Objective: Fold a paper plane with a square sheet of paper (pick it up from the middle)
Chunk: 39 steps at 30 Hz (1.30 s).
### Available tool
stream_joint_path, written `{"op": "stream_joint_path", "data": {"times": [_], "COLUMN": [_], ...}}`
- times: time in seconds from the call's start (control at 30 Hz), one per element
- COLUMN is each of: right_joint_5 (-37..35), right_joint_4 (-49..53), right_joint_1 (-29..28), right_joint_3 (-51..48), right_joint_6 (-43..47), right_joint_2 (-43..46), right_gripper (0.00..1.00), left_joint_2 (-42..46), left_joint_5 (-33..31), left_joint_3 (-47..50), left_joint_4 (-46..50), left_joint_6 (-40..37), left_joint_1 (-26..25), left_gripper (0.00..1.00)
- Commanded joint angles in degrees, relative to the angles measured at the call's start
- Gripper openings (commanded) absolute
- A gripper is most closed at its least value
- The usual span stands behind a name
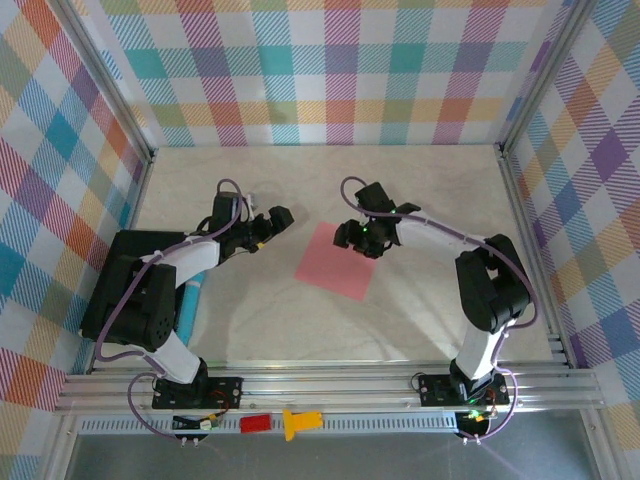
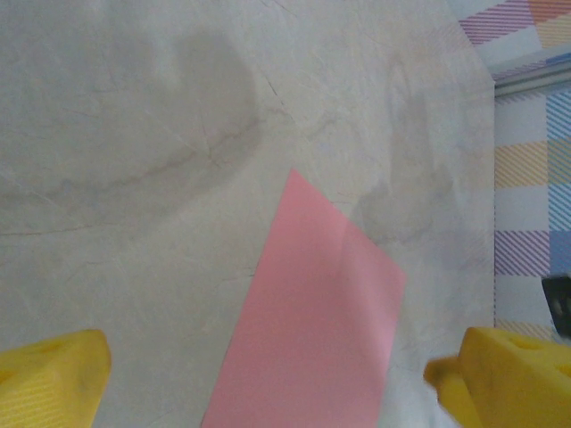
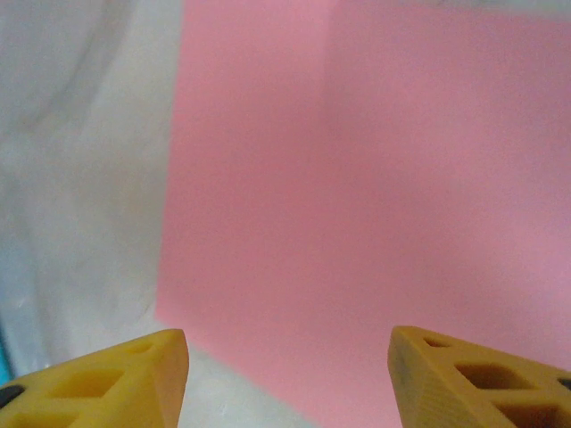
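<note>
On the pale marbled table (image 1: pixel 200 180), about in its middle, lies the thin salmon-pink square sheet of paper (image 1: pixel 337 261), flat and turned like a diamond. The right gripper (image 1: pixel 355 236) hangs over the far corner of the sheet. Its yellow fingers (image 3: pixel 116 374) stand apart with nothing between them. The left gripper (image 1: pixel 272 220) is to the left of the sheet and does not touch it; its fingers are spread wide and empty.

I judge this paper to be very light and limp, with no stiffness of its own. It lies close on the table, so no edge offers itself. The good place to take hold is the middle: press both fingers down there and close gently, so that a small ridge rises between them. Too much force would crumple or tear it, and on this smooth top it may slide away.
</note>
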<state>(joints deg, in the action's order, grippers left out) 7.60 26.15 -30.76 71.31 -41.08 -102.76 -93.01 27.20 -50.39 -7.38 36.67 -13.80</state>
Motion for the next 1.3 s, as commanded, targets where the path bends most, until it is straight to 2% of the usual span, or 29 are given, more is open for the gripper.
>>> {"op": "stream_joint_path", "data": {"times": [0.0,0.33,0.63,0.87,0.93,1.03,1.27], "right_joint_5": [-4.03,-4.31,0.7,4.72,3.88,0.67,-14.57], "right_joint_4": [4.4,7.62,4.84,0.88,0.02,-2.26,-5.1], "right_joint_1": [1.44,2.22,-1.17,-3.14,-3.05,-3.07,-1.79], "right_joint_3": [2.33,5.77,4.54,3.51,3.41,1.85,-7.89], "right_joint_6": [1.95,2.19,3.08,5.71,6.29,6.14,2.72], "right_joint_2": [-3.59,-10.36,-13.44,-11.59,-8.85,-2.95,10.4], "right_gripper": [0.61,0.62,0.6,0.6,0.61,0.68,0.9], "left_joint_2": [-0.33,-1.42,-2.8,-2.95,-2.95,-2.87,-3.46], "left_joint_5": [1.45,0.42,-0.19,-4.34,-5.57,-7.42,-12.98], "left_joint_3": [0.39,-3.39,-5.56,-7.96,-8.47,-9.45,-13.94], "left_joint_4": [2.3,7.99,10.56,16.59,18.01,19.78,27.69], "left_joint_6": [0.11,-4.55,-6.13,-8.42,-8.8,-9.84,-14.67], "left_joint_1": [-1.34,-4.98,-6.02,-7.11,-7.36,-8.26,-12.47], "left_gripper": [1.0,1.0,1.0,1.0,1.0,1.0,1.0]}}
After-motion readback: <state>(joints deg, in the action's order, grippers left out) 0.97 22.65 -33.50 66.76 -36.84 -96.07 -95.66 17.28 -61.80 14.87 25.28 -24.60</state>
